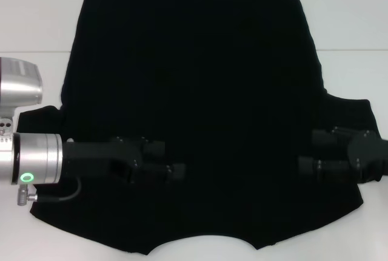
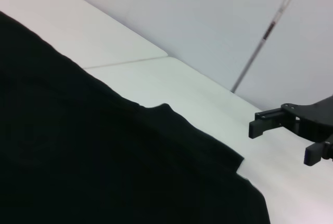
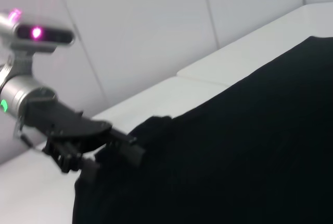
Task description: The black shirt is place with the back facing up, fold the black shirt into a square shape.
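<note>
Two grippers hang over the black shirt (image 1: 200,109), which lies spread flat and plain side up on the white table (image 1: 351,24), neck edge nearest the robot. Your left gripper (image 1: 176,170) reaches inward from the near left sleeve; its jaws stand apart with nothing between them (the right wrist view shows the gap). Your right gripper (image 1: 306,165) mirrors it near the right sleeve, jaws likewise parted and empty in the left wrist view.

Watch the fabric directly beneath each pair of jaws. Black fingers over black cloth make the depth hard to read, so you could close above the shirt and catch nothing, or press down and pinch both layers where one may be wanted. If one side grips and the other misses, the lift will likely skew the garment and drag the far hem off square. A shallow bite near the sleeve seam could also slip mid-fold, leaving a bunched edge.
</note>
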Robot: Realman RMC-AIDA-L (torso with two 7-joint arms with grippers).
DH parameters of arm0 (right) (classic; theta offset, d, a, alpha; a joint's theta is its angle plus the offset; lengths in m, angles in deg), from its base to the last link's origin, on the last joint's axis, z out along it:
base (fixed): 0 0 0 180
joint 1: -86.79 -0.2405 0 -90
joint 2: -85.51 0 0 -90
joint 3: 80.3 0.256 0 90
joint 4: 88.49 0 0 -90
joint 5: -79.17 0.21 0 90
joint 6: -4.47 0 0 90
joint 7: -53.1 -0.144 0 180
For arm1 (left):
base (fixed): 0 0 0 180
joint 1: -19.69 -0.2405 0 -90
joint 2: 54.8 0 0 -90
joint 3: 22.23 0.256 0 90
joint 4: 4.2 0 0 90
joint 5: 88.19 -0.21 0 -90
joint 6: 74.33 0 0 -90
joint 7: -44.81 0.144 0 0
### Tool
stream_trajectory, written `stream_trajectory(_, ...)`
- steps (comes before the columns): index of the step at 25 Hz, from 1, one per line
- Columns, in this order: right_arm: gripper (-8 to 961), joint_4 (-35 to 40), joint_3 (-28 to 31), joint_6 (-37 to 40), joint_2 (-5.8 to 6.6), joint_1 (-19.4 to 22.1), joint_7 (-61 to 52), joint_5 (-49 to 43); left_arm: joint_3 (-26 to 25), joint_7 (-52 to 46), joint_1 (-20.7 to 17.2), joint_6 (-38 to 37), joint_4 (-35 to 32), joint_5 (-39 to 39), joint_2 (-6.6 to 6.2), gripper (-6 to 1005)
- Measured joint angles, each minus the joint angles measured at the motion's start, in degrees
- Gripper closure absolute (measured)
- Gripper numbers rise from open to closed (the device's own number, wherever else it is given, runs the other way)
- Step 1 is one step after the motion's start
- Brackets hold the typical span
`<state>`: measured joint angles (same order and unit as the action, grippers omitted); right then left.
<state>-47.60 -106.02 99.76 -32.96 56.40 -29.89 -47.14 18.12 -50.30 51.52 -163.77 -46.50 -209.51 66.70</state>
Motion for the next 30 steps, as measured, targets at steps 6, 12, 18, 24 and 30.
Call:
stream_trajectory(6,25,0.5,0.6,-3.6,2.28,-2.5,-17.0,4.1,-8.3,-14.0,-0.2,-0.7,-1.1,-0.1,-2.01,184)
stream_trajectory(12,25,-0.9,-1.0,-10.2,7.03,-7.3,-38.5,3.5,-19.0,-30.0,-1.1,-3.1,-2.4,-6.1,-4.79,213)
stream_trajectory(18,25,-1.5,-5.1,-13.6,10.48,-10.3,-46.5,2.0,-24.8,-33.8,-2.3,-3.2,-3.8,-13.3,-5.25,241)
stream_trajectory(24,25,-1.0,-5.5,-14.5,11.08,-11.7,-48.2,0.8,-25.8,-34.0,-3.4,1.8,-4.0,-15.5,-5.18,303)
stream_trajectory(30,25,-0.9,-5.4,-14.6,11.11,-11.8,-48.4,0.8,-25.9,-33.0,-3.5,7.1,-4.4,-20.4,-5.03,432)
